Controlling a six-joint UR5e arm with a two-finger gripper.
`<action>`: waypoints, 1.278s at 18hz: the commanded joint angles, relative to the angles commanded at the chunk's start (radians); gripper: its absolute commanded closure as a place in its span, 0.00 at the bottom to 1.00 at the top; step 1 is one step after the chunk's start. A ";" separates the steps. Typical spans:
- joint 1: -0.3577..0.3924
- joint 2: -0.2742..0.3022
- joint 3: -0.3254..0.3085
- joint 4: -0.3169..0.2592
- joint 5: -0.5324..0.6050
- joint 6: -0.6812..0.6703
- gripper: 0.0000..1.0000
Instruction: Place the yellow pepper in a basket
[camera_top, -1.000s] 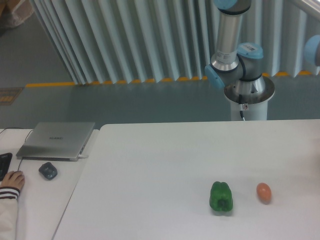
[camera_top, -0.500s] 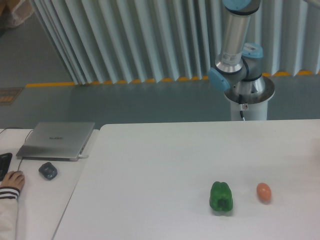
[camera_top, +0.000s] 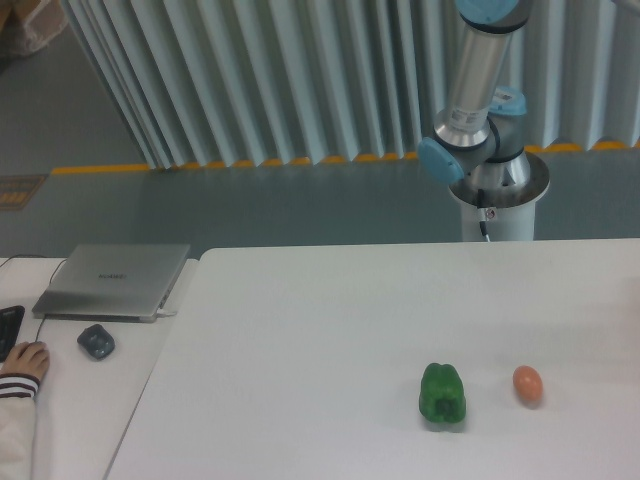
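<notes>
The silver and blue robot arm (camera_top: 478, 110) runs up out of the top edge, so its gripper is cut off and how its fingers stand cannot be told. Neither yellow pepper nor basket shows anywhere. On the white table (camera_top: 300, 340) a glossy green bell pepper (camera_top: 442, 394) lies near a small orange-brown egg (camera_top: 527, 384).

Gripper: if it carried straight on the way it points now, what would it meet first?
Cannot tell: the gripper is out of frame. Only the arm's base and lower links show, behind the table with the green pepper and egg.
</notes>
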 joint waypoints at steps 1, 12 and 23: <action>-0.008 -0.002 0.003 0.000 -0.037 -0.058 0.00; -0.173 -0.008 0.043 0.003 -0.034 -0.465 0.00; -0.411 0.020 0.044 -0.049 0.198 -0.700 0.00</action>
